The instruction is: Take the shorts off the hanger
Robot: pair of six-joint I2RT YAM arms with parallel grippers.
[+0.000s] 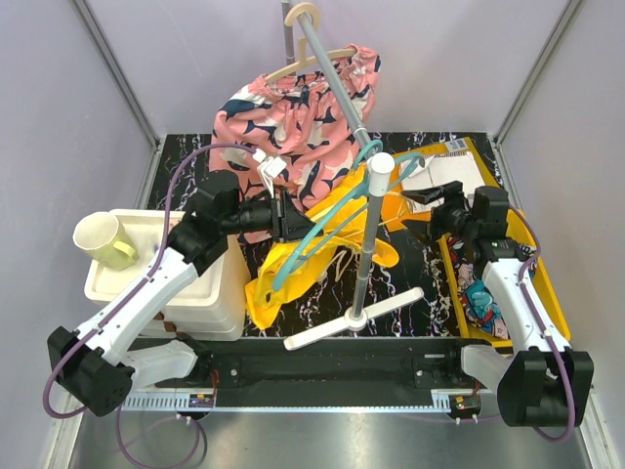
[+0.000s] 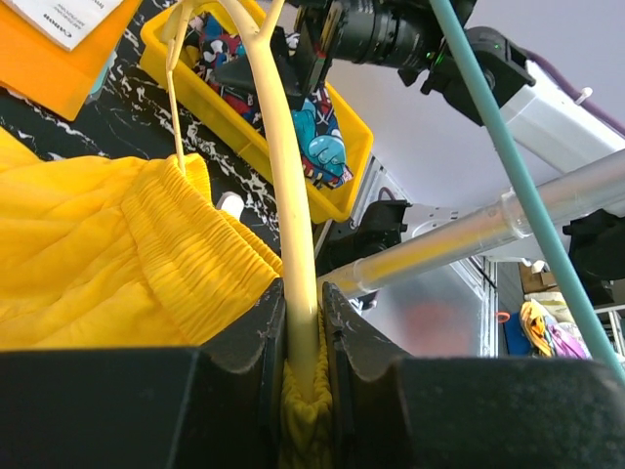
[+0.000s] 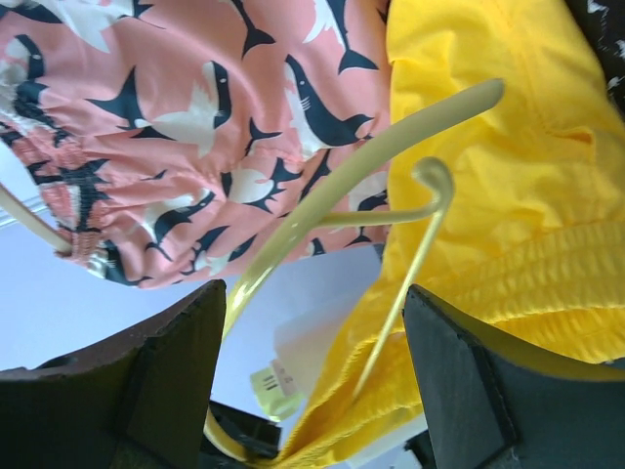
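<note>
Black marbled table point(image 1: 430, 283), silver rack pole point(image 1: 366, 244) standing mid-scene, and a pink shark-print pair point(image 1: 293, 117) hanging up at the back. The yellow shorts point(image 1: 269, 293) are bright, plain and soft, with a ribbed elastic waist bunched up; they're hanging in the air beside the pole, tangled with a teal hanger point(image 2: 510, 147) and a pale hanger point(image 2: 283, 195). Over on the right, the comic-print shorts point(image 1: 479, 298) lie crumpled in the yellow tray point(image 2: 354, 147), all blues and reds. Left gripper point(image 1: 285, 217) is clamped tight on the pale hanger's arm, yellow fabric pinched in with it. Right gripper point(image 1: 418, 198) is spread wide, the pale hanger's hook between its fingers, gripping nothing.
</note>
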